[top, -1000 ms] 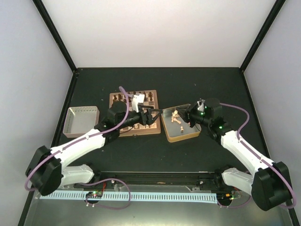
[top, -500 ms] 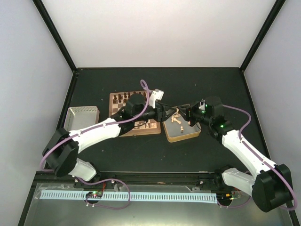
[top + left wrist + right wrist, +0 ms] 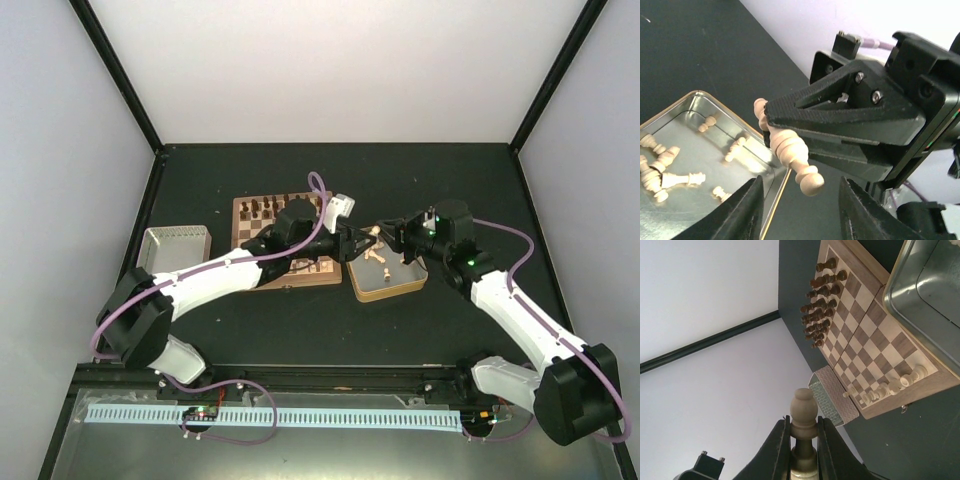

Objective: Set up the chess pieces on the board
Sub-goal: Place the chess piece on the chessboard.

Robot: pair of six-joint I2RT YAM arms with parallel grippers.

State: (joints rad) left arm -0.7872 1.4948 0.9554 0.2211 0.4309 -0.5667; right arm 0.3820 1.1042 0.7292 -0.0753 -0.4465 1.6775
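Note:
My right gripper [image 3: 804,434] is shut on a pale tan chess piece [image 3: 804,412], which it grips by the neck. In the left wrist view the piece [image 3: 790,150] sticks out of the right gripper [image 3: 771,125], round end toward me. My left gripper [image 3: 801,202] is open, a finger on each side of that end with gaps on both sides. From above, both grippers meet over the far edge of the gold-rimmed tin [image 3: 392,288]. The board [image 3: 241,207] lies to the left, with a few pale pieces [image 3: 890,386] along its near edge.
Dark chessmen [image 3: 821,295] fill the board's far rows. Several loose pale pieces [image 3: 667,170] lie in the tin [image 3: 715,145]. A grey patterned basket sits left of the board. White walls frame the dark table.
My left arm swung right from over the board to the right gripper, and its jaws narrowed around the end of the held piece. The right gripper barely moved.

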